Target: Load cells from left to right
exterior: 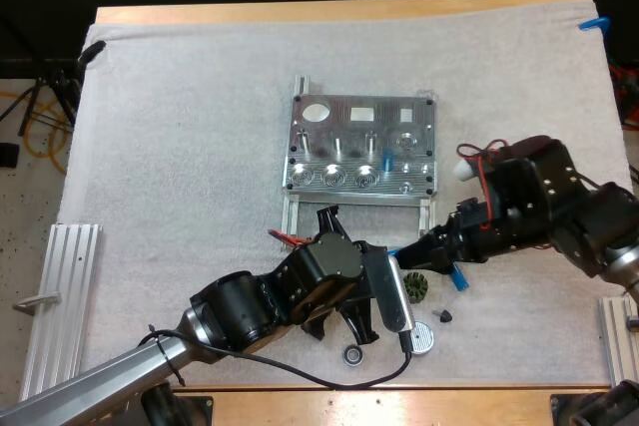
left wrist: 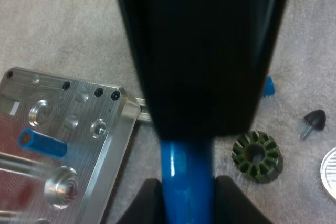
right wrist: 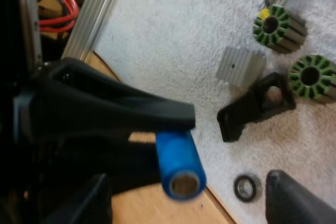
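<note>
Our left claw (left wrist: 187,192) is clamped on a glossy bright blue cylinder (left wrist: 184,161), low and right of centre in the high view, below the machined silver metal fixture (exterior: 359,147). Our right claw (right wrist: 187,179) stands wide apart around the cylinder's end.

wooden table (exterior: 329,11) with white mat (exterior: 180,147); on the mat: metal fixture (exterior: 361,145), green slotted rotor (exterior: 414,288), black bumper (exterior: 445,315), silver disc (exterior: 423,338), bearing ring (exterior: 352,354)

Cylinder (exterior: 385,159) in fixture (exterior: 329,137); rotor (exterior: 417,288) before it
</note>
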### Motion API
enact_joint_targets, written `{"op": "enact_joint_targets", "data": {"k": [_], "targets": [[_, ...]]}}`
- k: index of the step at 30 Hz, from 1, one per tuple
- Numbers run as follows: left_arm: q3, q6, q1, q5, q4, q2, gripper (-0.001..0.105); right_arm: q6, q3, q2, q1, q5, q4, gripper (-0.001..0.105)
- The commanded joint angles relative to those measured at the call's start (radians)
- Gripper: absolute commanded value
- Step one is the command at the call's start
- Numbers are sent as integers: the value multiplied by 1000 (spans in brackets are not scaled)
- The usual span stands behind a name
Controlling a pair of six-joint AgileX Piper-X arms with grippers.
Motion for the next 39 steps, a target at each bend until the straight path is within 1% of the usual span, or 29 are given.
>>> {"op": "enact_joint_targets", "data": {"k": [1, 2, 4, 5, 7, 8, 11, 15, 22, 23, 25, 26, 28, 29, 31, 37, 39], "targets": [[-8, -3, 0, 5, -13, -6, 0, -11, -9, 5, 3, -17, -19, 58], [-8, -3, 0, 5, -14, -6, 0, -10, -9, 10, 4, -17, -24, 57], [-8, -3, 0, 5, -25, -6, 0, -10, -9, 24, 4, -17, -25, 49], [-8, -3, 0, 5, -26, -6, 0, -10, -9, 25, 4, -19, -25, 48], [-8, -3, 0, 7, -33, -6, 0, -10, -9, 33, 4, -19, -25, 41], [-8, -3, 0, 7, -36, -6, 0, -10, -9, 34, 4, -19, -25, 40], [-8, -3, 0, 12, -49, -6, 0, -10, -9, 33, 4, -21, -25, 40], [-8, -3, 0, 59, -81, -6, 0, -10, -9, 33, 4, -44, -27, 40], [-8, -3, 0, 59, -88, -6, 0, -10, -9, 33, 4, -43, -40, 38], [-8, -3, 0, 59, -88, -6, 0, -10, -9, 33, 4, -43, -40, 37], [-8, -3, 0, 59, -88, -6, 0, -10, -9, 33, 4, -43, -40, 28], [-8, -3, 0, 59, -88, -6, 0, -10, -9, 33, 4, -43, -40, 26], [-8, -3, 0, 59, -86, -6, 0, -10, -9, 33, 4, -43, -40, 13], [-8, -3, 0, 56, -85, -6, 0, -10, -9, 33, 4, -43, -40, 10], [-8, -3, 0, 47, -84, -6, 0, -10, -9, 33, 4, -43, -40, 1], [-8, -3, 0, 42, -84, -6, 0, -10, -9, 33, 4, -43, -40, 0], [-8, -3, 0, 28, -84, -6, 4, -10, -9, 33, 4, -43, -40, 0]]}}
